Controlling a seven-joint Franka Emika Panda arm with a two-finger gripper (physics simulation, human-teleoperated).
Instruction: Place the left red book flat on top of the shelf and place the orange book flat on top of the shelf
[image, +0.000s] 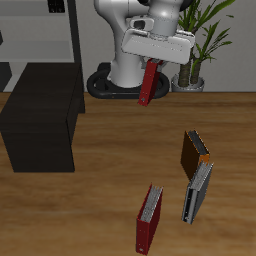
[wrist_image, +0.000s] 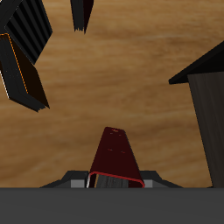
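Left red book (image: 147, 83) aloft; orange book (image: 194, 152) tabled; black shelf (image: 40, 115) bare.

claw fingers hidden behind wrist housing, shelf (image: 40, 125) cut by frame edge

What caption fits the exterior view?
Hand holds the left red book aloft, short of the shelf.

The gripper (image: 152, 62) hangs above the table (image: 110, 150), well back from the front edge, with the left red book (image: 147, 84) hanging straight down beneath it, clear of the surface. The shelf (image: 42, 118) stands off to one side of the gripper, lower than it. On the opposite side and nearer the front edge stand the orange book (image: 193, 152) and a slim book (image: 197, 192) just beside it; another book (image: 150, 218) stands nearer still to the front.
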